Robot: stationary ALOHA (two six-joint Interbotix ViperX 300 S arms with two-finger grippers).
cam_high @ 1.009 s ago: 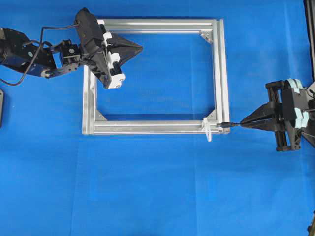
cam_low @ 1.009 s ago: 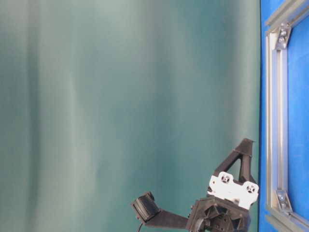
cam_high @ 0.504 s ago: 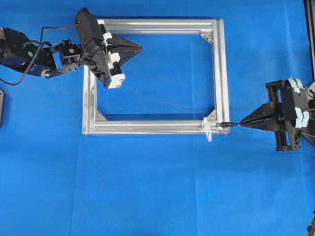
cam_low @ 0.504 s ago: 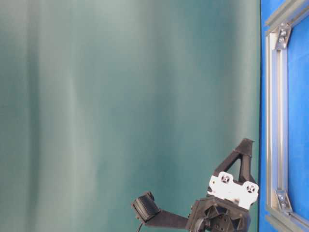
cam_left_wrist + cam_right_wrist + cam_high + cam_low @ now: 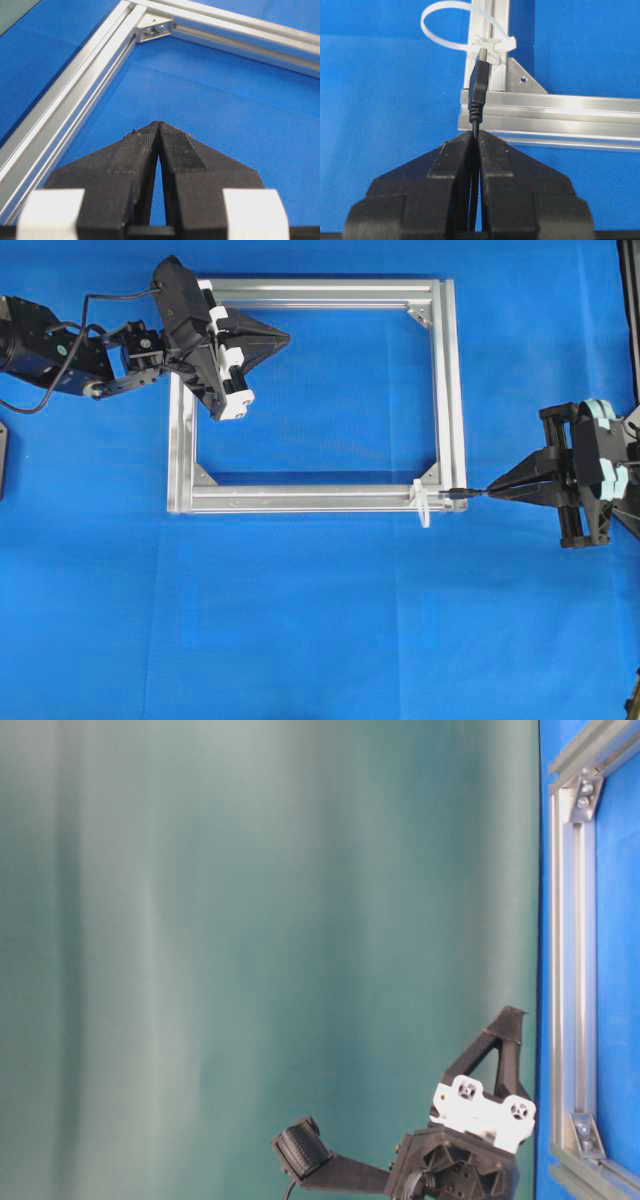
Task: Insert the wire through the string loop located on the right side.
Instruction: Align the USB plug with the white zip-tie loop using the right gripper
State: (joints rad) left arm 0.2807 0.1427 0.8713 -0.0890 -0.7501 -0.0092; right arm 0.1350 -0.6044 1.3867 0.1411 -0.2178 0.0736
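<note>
Right gripper (image 5: 476, 134): jaws closed tight on the wire (image 5: 479, 95), pinching the thin black cable just behind its moulded plug; at the right edge of the overhead view (image 5: 492, 491), pointing left.
Wire: plug body and silver tip stick out ahead of the fingertips, lying over the corner of the aluminium frame (image 5: 580, 112); the rest of the cable runs back between the jaws.
Plug tip: in the right wrist view it sits at the white clip of the zip-tie loop (image 5: 451, 26), at the upper middle of that picture; whether it touches the clip I cannot tell.
Zip-tie loop: white, stands at the frame's lower right corner in the overhead view (image 5: 424, 504); its open ring bulges to the upper left of the plug in the wrist view.
Progress: wire is grasped and brought right up to the loop; it does not appear to have passed through the ring.
Left to do: judged from here, line the tip up with the ring's opening, which lies off to the side of the plug, then push through.
Left gripper (image 5: 158, 125): jaws closed on nothing, hovering over the blue mat inside the frame's upper left corner in the overhead view (image 5: 283, 338).
</note>
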